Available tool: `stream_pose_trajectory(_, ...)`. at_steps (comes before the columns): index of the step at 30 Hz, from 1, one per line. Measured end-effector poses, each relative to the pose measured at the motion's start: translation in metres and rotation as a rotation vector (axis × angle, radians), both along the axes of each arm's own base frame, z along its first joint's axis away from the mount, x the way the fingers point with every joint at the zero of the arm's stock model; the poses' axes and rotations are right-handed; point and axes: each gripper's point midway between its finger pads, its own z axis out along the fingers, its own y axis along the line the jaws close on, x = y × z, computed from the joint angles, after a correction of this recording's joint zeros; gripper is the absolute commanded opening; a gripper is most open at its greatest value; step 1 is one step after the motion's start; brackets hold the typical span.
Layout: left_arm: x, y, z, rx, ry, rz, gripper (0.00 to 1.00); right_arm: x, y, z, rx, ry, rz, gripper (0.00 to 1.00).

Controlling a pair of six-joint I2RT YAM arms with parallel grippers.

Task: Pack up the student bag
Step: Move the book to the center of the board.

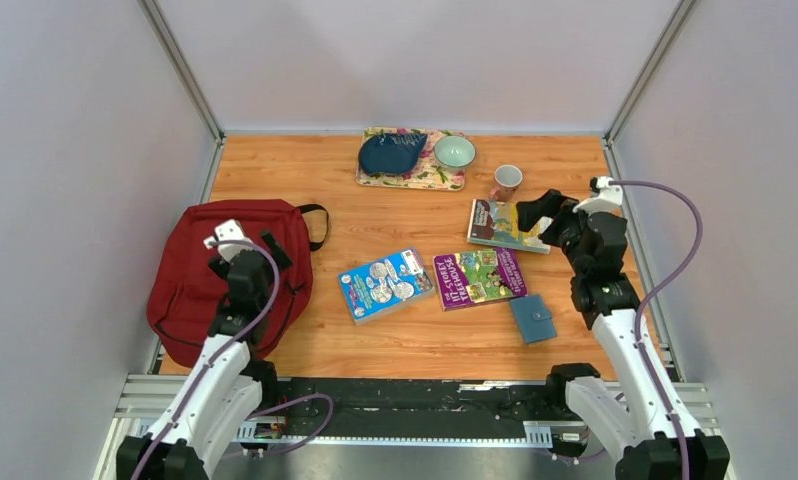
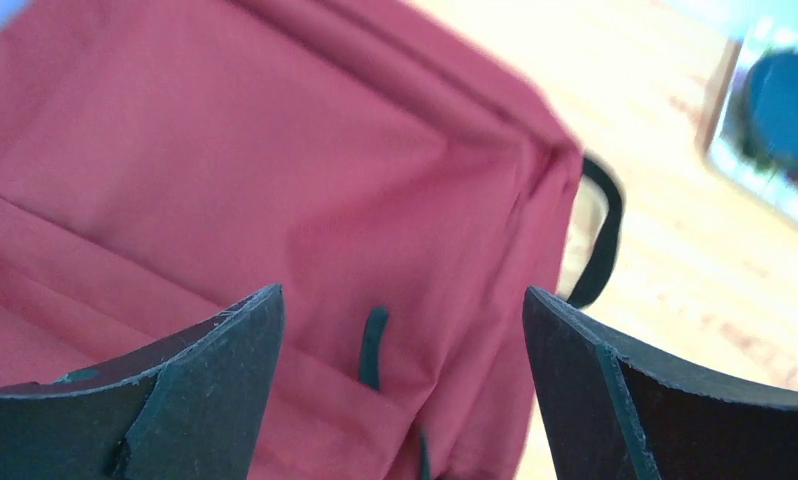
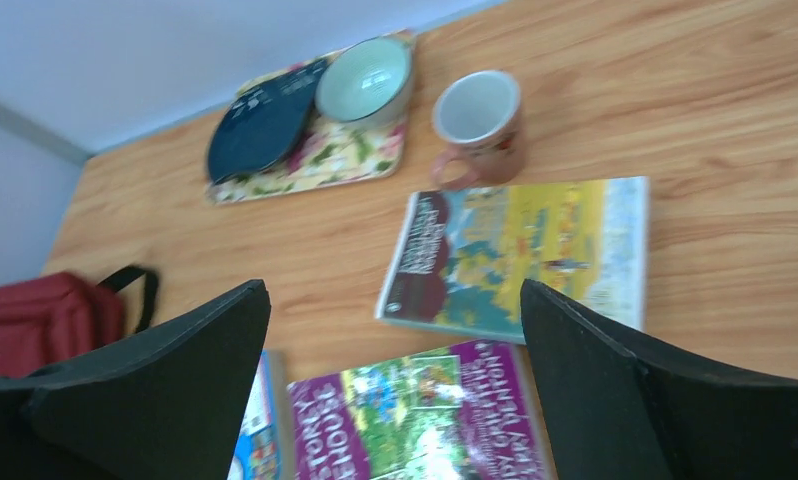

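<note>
The student bag [image 1: 190, 262], a large dark red fabric backpack with black straps and a black top loop, lies flat at the left side of the orange-brown wooden table [image 1: 375, 215]. Its cloth looks soft and slack, creased into folds, with a dark zip pull [image 2: 373, 345] hanging at a seam. I cannot tell whether any zip is open. The left gripper [image 2: 403, 295] hovers over the bag with its jaws spread wide and nothing between them.

Packing looks barely begun: every loose item shown lies outside the bag. Nearest it is a blue glossy paperback book [image 1: 383, 283], then a purple glossy paperback [image 1: 478, 277], both flat and thin. A small blue wallet [image 1: 532, 318] with a snap tab sits just right of the purple one. Further back lies a yellow-and-teal paperback [image 1: 500, 225], over which the right gripper [image 1: 535, 212] hangs with its jaws fully apart and empty. Beside that book stands a reddish ceramic mug [image 1: 506, 181], white inside. At the rear, a flowered rectangular tray [image 1: 415, 183] carries a pale green glazed bowl [image 1: 455, 151] and a dark blue rounded thing [image 1: 390, 153] that I cannot identify.
</note>
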Motion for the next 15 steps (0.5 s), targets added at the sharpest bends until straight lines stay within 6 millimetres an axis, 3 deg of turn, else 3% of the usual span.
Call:
stream_pose_trajectory(5, 0.009, 0.002, 0.067, -0.033, -0.058, 0.037, 0.96, -0.002, 0.064, -0.004, 0.094, 0.086, 0.292, 1.00)
stream_pose_trajectory(7, 0.008, -0.003, 0.084, -0.036, -0.078, 0.005, 0.96, -0.003, 0.101, -0.003, 0.067, 0.129, 0.401, 1.00)
stream_pose_trajectory(12, -0.003, -0.015, 0.091, 0.003, -0.034, -0.112, 0.97, -0.020, 0.200, -0.009, -0.012, 0.208, 0.600, 1.00)
stream_pose_trajectory(15, -0.012, -0.016, 0.084, 0.046, 0.015, -0.144, 0.99, -0.024, 0.230, -0.036, 0.040, 0.300, 0.651, 1.00)
